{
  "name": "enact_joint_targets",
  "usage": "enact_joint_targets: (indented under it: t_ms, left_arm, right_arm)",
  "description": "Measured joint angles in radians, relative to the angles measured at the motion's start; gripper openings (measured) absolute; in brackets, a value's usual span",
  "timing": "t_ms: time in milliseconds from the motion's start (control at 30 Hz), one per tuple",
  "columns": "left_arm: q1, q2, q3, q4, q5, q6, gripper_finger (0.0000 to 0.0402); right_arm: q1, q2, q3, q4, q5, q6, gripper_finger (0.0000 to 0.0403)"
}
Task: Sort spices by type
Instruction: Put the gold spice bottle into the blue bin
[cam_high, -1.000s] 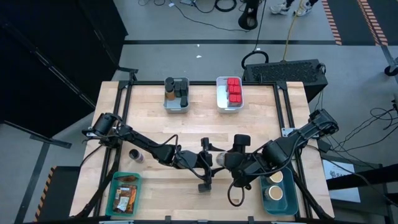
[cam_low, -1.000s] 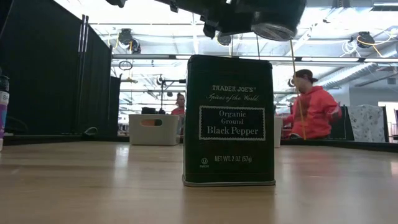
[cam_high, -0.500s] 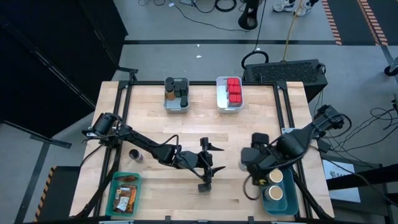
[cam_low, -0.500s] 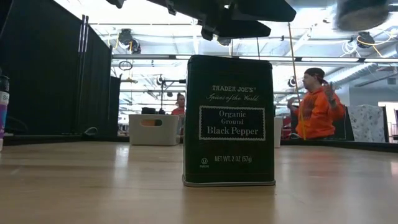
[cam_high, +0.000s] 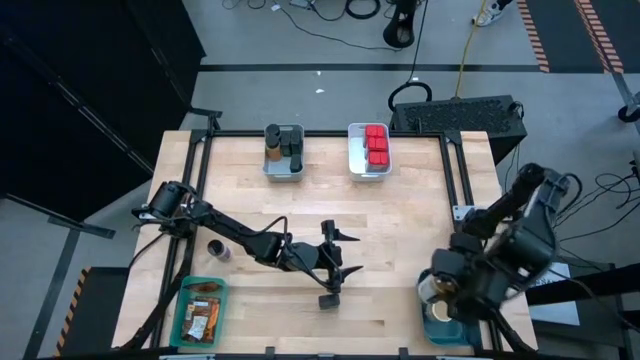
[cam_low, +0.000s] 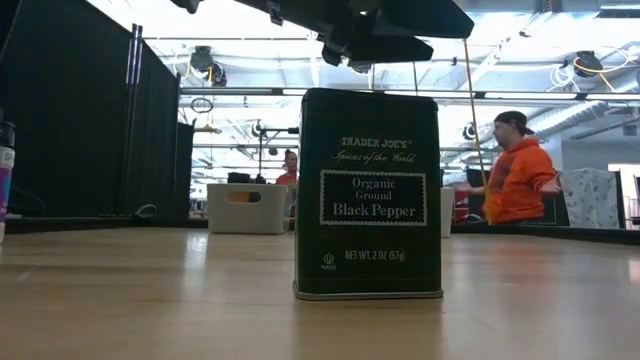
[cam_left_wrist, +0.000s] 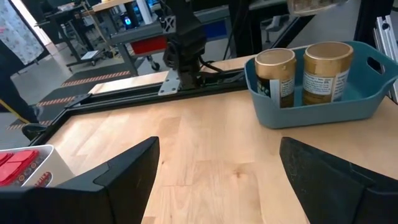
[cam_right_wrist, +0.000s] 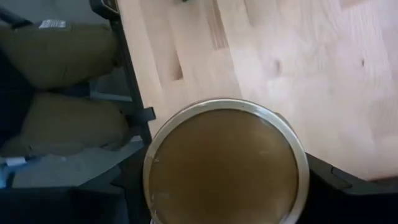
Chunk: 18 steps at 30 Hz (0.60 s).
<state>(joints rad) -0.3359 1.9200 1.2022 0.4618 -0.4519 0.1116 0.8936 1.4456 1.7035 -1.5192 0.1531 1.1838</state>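
My right gripper (cam_high: 435, 288) is shut on a round tan-topped jar (cam_right_wrist: 224, 165) above the far end of the blue bin (cam_high: 447, 328) at the near right. Two more tan-topped jars (cam_left_wrist: 311, 71) stand in that bin. My left gripper (cam_high: 345, 254) hangs open over the table's middle, its fingers (cam_left_wrist: 130, 168) wide apart with nothing between them. A dark black-pepper tin (cam_low: 368, 195) stands upright on its base just nearside of it. A dark jar (cam_high: 217, 248) stands by the left arm. My right gripper pinches the tan-topped jar between its two fingers, one on each side of the body below the lid (cam_right_wrist: 149, 186). The fingers come steeply from above. The jar hangs upright, lid up, clear of the bin and the table.
A grey bin (cam_high: 283, 165) with dark jars and a white bin (cam_high: 353, 160) with red tins stand at the far edge. A teal bin (cam_high: 185, 300) with brown-orange packets sits at the near left. A person in orange (cam_low: 515, 180) is beyond the table.
My right gripper has carried the tan-topped jar from beside my left gripper toward the table's right edge, rising and rolling its wrist, and now stands over the blue bin. The jar stays lifted clear.
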Motion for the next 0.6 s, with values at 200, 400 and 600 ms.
enact_joint_targets:
  t_ms: [200, 400, 600]
  left_arm:
    - [0.0, 0.0, 0.0, 0.0, 0.0, 0.0, 0.0332]
    - [0.0, 0.0, 0.0, 0.0, 0.0, 0.0, 0.0332]
    - [0.0, 0.0, 0.0, 0.0, 0.0, 0.0, 0.0332]
  right_arm:
    - [0.168, 0.001, -0.045, -0.007, 0.066, 0.278, 0.0253]
    - [0.32, 0.001, -0.132, 0.046, 0.077, 0.56, 0.0253]
    - [0.439, 0.002, -0.187, 0.136, 0.076, 0.797, 0.0253]
